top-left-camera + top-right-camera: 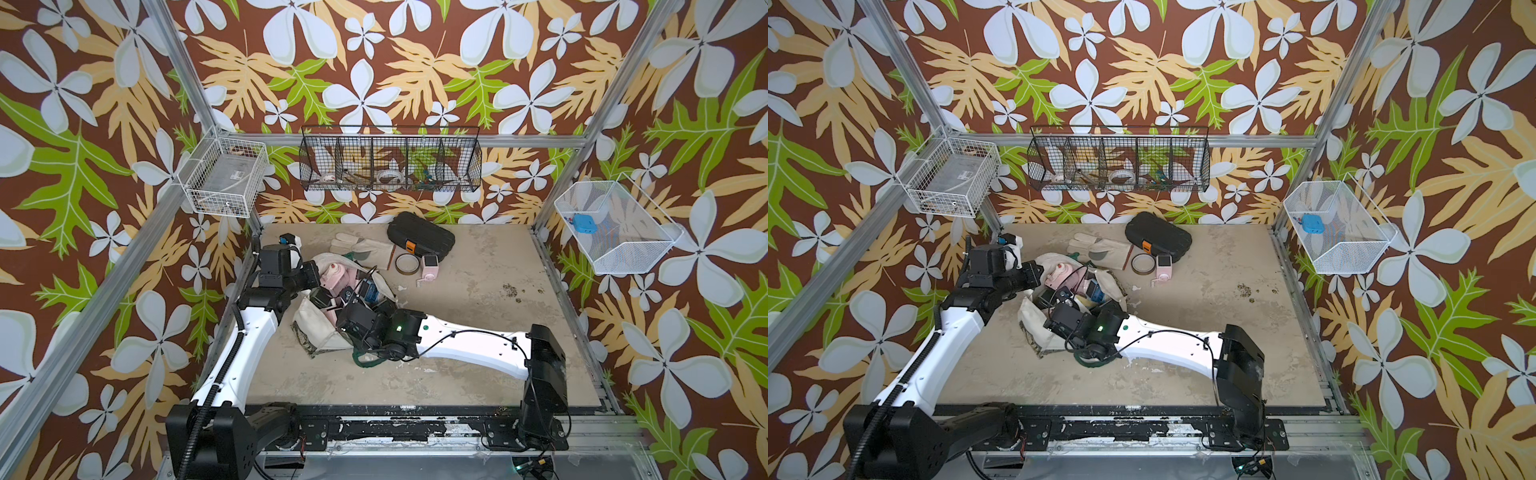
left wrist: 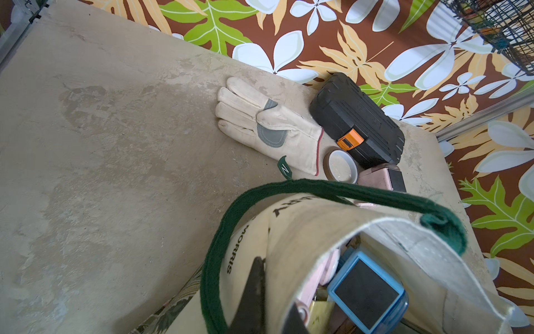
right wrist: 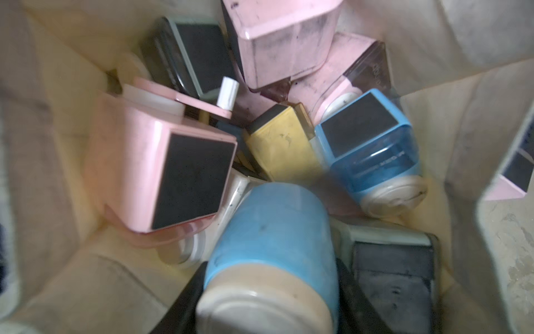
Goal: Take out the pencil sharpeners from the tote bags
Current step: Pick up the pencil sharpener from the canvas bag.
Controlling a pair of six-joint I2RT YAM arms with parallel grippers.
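A cream canvas tote bag, slumped left of centre, holds a heap of boxy pastel plastic pencil sharpeners. The left gripper is clamped on its rim. Inside, the right gripper straddles a smooth blue sharpener, but whether it grips is unclear. A pink sharpener stands on the table just beyond.

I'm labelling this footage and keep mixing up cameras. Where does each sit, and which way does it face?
Top views: high at the front, looking down over the table; both arms reach the tote bag.
Left wrist: above the bag's rim, facing the glove and black case; left hand pinches the canvas.
Right wrist: in the bag's mouth, facing the pencil sharpeners; right hand straddles a blue sharpener.
Shared: top and left wrist views show the loose pink sharpener.
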